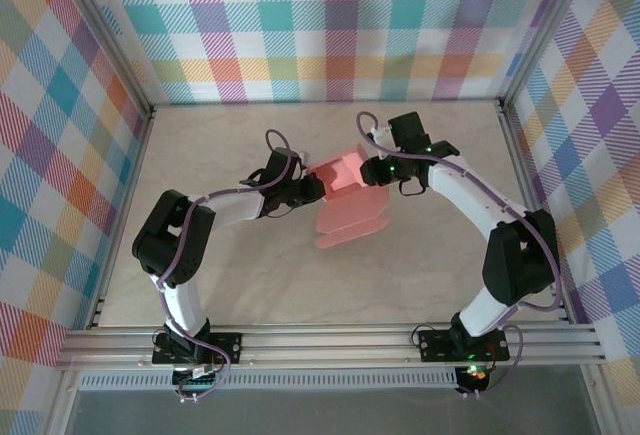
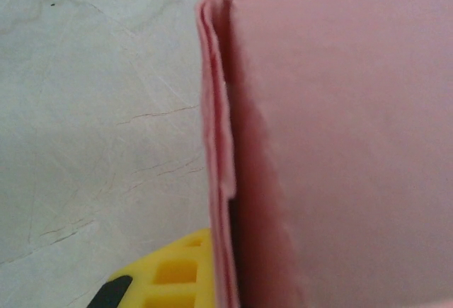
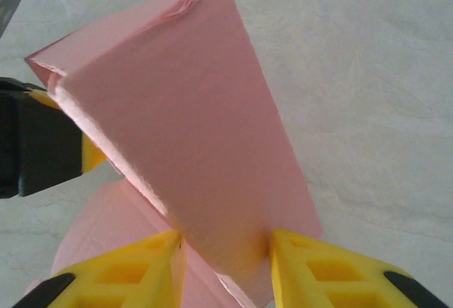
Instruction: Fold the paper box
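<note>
Left gripper [image 1: 316, 187] pinched shut on box [image 1: 350, 173] left edge; left arm elbow up at left, forearm reaching right. Box held mid-table [image 1: 250, 275] by the left gripper, partly folded, loose flaps trailing toward the near side. Right gripper [image 3: 223, 255] partway closed, fingers [image 3: 311, 272] apart at the box's narrow end; right arm arcs in from the right, wrist pointing left.

Pale marbled table [image 1: 250, 275] — plaid pastel walls [image 1: 330, 25], aluminium rail [image 1: 330, 340] along near edge.
</note>
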`<state>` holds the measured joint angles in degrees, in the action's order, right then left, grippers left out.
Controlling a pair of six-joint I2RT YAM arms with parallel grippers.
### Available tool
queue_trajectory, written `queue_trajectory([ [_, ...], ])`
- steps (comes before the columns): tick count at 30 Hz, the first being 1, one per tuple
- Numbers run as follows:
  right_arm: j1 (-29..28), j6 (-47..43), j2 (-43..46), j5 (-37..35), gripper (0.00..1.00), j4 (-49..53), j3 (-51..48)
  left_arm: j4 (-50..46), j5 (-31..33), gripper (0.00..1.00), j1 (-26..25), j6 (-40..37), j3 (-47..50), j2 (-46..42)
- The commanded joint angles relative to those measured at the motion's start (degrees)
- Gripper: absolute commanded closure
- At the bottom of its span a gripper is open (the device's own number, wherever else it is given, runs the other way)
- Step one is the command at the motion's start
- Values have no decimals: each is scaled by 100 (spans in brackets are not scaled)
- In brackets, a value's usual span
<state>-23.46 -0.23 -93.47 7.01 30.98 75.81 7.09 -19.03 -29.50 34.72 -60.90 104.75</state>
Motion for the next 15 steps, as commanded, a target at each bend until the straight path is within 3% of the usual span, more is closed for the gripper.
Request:
queue_trajectory([
  [1,-57,-246,-183,-319,65,89,220,55,-302,100,-30,-34,-203,50],
  [15,-520,-713,-622,-1699,74,221,545,47,-399,100,-30,-55,-220,50],
])
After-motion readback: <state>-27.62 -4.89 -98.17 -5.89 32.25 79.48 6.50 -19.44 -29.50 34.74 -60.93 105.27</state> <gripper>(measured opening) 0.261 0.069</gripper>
